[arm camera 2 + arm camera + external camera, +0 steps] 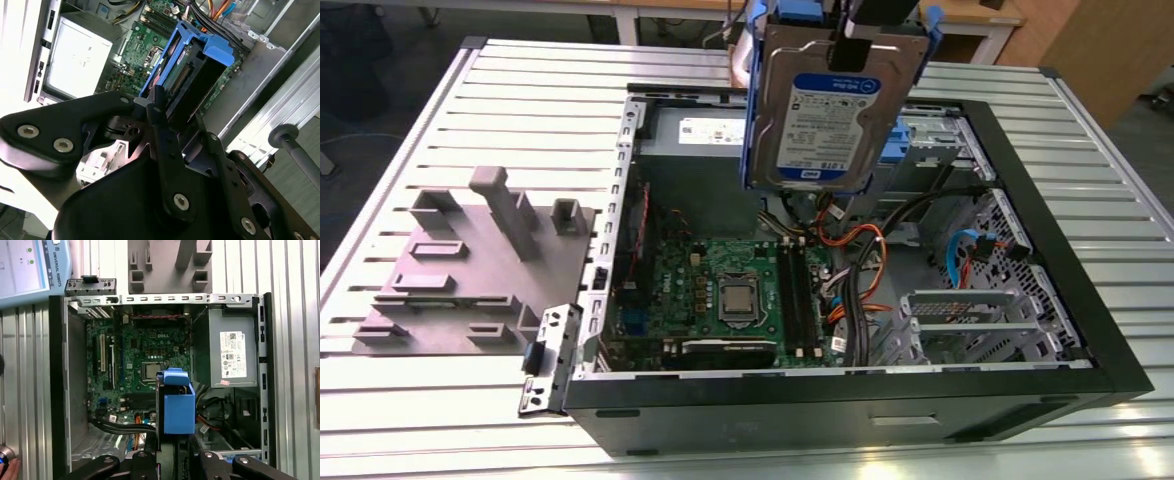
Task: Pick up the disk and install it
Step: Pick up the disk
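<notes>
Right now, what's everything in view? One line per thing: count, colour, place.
table: 1, silver, slatted, under everything
computer case: 1, black, lying open on the table
motherboard: 1, green, on the case floor
power supply: 1, grey with a white sticker, in a corner of the case
cables: several, orange, blue and black, loose inside the case beside the motherboard
fixture block: 1, grey, on the table at the exterior view's left of the case
disk: 1, silver-grey with a white-and-blue label and blue side rails, upright in the air over the open case
pincer: 1, black, shut on the disk's upper end
</notes>
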Controlling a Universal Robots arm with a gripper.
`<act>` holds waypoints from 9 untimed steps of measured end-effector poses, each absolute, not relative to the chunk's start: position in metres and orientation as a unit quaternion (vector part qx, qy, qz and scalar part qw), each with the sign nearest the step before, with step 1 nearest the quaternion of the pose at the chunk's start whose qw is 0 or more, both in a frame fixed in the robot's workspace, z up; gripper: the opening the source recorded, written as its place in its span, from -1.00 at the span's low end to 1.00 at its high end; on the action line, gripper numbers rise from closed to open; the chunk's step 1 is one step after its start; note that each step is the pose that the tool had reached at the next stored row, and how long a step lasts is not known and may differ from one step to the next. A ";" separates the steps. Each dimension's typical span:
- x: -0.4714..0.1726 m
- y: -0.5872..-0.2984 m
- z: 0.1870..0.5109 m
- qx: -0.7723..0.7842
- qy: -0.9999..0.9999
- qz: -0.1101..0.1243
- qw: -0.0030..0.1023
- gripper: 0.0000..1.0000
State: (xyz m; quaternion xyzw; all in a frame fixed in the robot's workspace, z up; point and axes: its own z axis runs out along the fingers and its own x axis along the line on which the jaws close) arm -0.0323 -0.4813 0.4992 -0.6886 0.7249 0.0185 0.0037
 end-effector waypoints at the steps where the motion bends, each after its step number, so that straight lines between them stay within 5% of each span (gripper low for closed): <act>1: -0.032 -0.483 0.499 -0.689 0.725 0.018 0.004 -0.30; 9: -0.030 -0.495 0.497 -0.689 0.725 0.018 0.004 -0.30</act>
